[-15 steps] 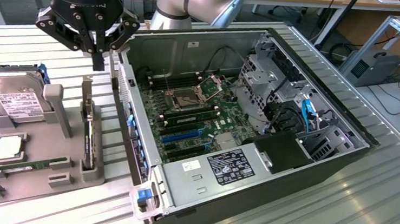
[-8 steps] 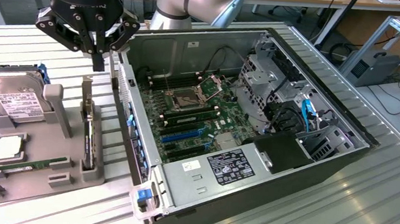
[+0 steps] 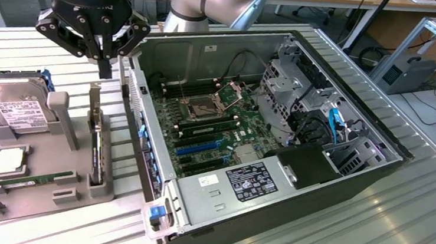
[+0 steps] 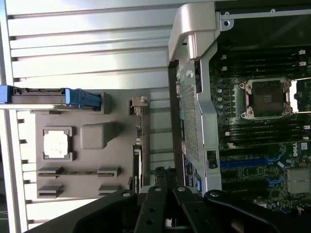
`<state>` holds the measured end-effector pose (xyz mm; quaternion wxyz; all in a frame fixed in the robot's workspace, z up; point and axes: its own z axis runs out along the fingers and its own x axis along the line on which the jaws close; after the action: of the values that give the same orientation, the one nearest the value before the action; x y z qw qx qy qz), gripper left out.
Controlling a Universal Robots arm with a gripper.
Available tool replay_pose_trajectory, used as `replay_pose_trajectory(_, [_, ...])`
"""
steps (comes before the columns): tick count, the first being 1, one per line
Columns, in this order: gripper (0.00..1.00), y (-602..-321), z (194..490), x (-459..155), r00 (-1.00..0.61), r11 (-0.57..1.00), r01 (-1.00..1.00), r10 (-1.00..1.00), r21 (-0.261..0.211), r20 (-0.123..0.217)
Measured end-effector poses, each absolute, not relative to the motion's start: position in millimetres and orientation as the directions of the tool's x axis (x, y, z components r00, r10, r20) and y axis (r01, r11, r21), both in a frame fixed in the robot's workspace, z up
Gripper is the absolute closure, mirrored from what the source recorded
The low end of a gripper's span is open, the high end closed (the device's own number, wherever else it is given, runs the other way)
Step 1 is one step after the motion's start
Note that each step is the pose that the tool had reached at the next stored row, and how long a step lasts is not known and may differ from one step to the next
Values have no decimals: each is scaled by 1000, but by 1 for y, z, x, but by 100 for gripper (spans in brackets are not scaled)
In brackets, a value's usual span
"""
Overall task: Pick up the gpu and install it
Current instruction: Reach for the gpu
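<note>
Gripper: the gripper (image 3: 104, 70) is held in the air above the grey holder tray (image 3: 33, 200), on the side nearest the computer case (image 3: 271, 233). Its fingertips are drawn together and nothing is clasped between them.
Gpu: the gpu (image 3: 95, 141) is stood on its long edge in a slot of the tray, between two grey posts, in the row closest to the case. It is not touched by the gripper.
Tray: a hard drive (image 3: 15, 110) with a white label is propped at the far end, a square processor chip (image 3: 8, 160) is laid in the middle, and a memory stick (image 3: 27, 183) is stood on its long edge at the near end.
Case: it is laid on its side with the panel off, just beside the tray on the exterior view's right. The green motherboard (image 3: 210, 127) is exposed inside.
Surface: both are set on a table of metal slats (image 3: 351, 228).
</note>
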<state>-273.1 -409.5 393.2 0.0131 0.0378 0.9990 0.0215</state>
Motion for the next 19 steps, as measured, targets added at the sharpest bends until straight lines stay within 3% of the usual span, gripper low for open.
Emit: replay_pose_trajectory(19, [89, -422, 393, -283, -997, 996, 75, 76, 44, -25])
